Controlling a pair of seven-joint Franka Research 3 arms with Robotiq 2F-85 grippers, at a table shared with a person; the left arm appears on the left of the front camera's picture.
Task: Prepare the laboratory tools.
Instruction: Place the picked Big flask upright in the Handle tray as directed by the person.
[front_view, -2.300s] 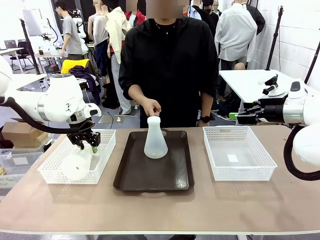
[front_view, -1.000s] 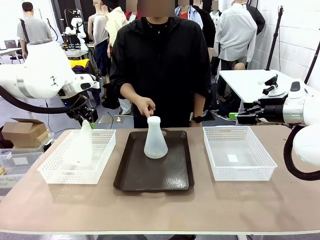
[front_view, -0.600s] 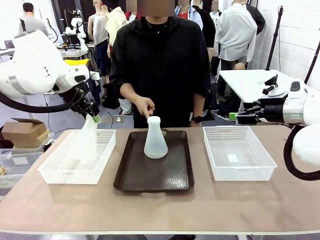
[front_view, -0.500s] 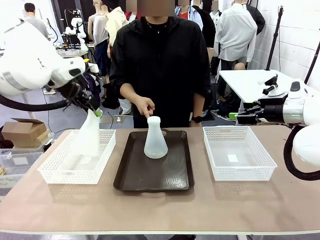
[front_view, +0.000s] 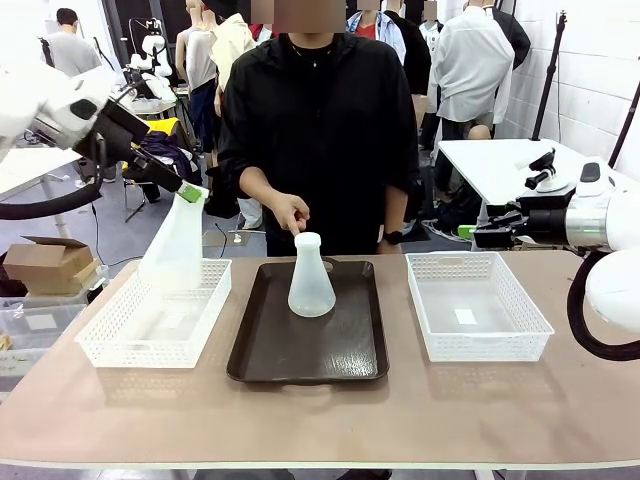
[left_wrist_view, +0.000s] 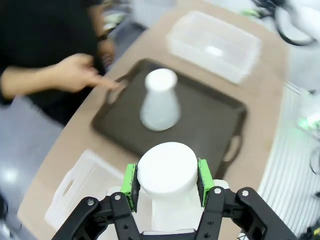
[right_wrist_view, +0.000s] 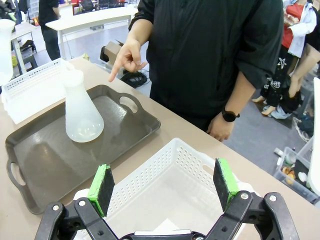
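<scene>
My left gripper (left_wrist_view: 166, 181) clamps the neck of a frosted, translucent conical flask (front_view: 175, 245), lifted above the white mesh basket (front_view: 155, 318). Second flask (front_view: 311, 277) stands on the dark tray (front_view: 308, 345). Right gripper (right_wrist_view: 164, 188): wide open, empty, over the other basket (right_wrist_view: 170, 187); right wrist view shows a hand (right_wrist_view: 128, 57) pointing.

We lifted the flask (front_view: 174, 245) out of the left basket (front_view: 155, 322): it had lain on its side under our left claw (front_view: 188, 190), and it hung upright from the claw by its neck, base clear above the basket. Our claw rose and swung back. The person's hand (front_view: 294, 213) moved slightly left.
</scene>
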